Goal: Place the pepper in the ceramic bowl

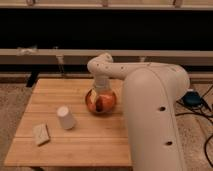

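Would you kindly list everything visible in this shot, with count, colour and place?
ceramic bowl: one, glossy orange-brown, right of the table's centre, under the arm's end.
pepper: one, dark red shape inside the bowl.
cup: one, white, upside down, left of the bowl.
block: one, pale beige, front left corner area.
table: one, light wood, centre.
cables: dark, on the floor at right.
arm: one, white, reaching from the right.
gripper: one, lowered into the bowl.
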`<state>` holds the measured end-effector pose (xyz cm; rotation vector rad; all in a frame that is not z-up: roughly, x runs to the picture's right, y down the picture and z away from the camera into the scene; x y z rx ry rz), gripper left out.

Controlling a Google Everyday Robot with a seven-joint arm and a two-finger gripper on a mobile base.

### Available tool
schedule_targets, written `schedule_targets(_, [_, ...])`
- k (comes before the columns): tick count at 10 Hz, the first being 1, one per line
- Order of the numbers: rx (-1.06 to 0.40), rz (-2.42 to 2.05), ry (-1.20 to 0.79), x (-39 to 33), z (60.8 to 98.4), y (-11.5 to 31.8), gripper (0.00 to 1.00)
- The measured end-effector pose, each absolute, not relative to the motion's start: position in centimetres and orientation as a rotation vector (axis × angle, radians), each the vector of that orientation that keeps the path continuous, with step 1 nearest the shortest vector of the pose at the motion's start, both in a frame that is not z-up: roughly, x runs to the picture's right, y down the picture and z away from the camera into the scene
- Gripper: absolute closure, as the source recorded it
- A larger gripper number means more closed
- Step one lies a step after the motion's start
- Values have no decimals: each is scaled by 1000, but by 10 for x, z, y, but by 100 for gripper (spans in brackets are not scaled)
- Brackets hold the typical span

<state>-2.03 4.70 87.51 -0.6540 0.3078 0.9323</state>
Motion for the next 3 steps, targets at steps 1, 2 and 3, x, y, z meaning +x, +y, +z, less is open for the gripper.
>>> schedule_targets(1, [-657, 927, 293, -19, 874, 45, 20])
schedule_targets(2, [-656, 927, 290, -19, 873, 44, 20])
schedule_targets(3, [-657, 925, 289, -20, 873, 45, 20])
